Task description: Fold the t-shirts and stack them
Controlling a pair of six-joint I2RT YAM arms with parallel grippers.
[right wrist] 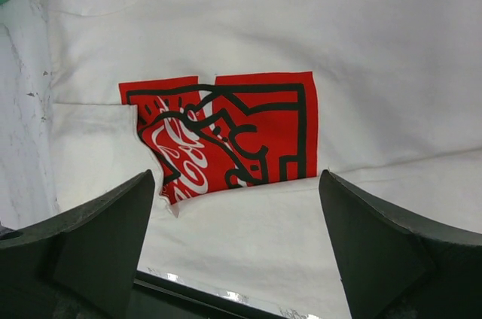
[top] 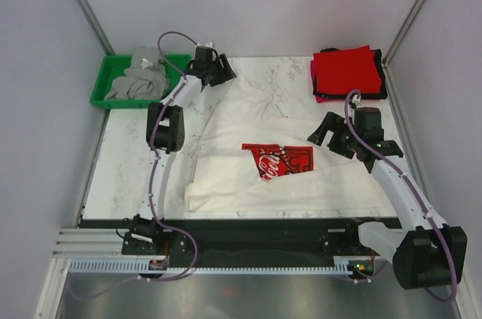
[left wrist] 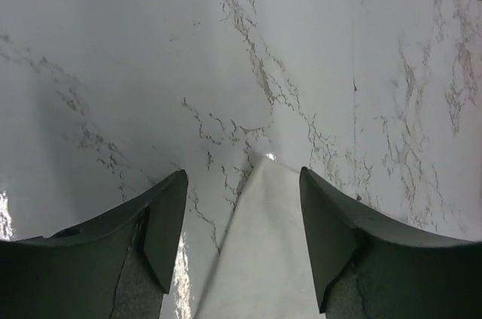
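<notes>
The white t-shirt with the red Coca-Cola print lies spread and partly folded in the middle of the table. My left gripper is open at the shirt's far left corner. In the left wrist view a narrow white tip of cloth lies on the marble between the jaws, not gripped. My right gripper is open and empty over the shirt's right side. In the right wrist view it hovers above the print. A folded stack with a red shirt on top sits at the far right.
A green tray at the far left holds a crumpled grey shirt. Black and pink edges show under the red stack. The table's dark front edge runs just below the white shirt. Walls stand on both sides.
</notes>
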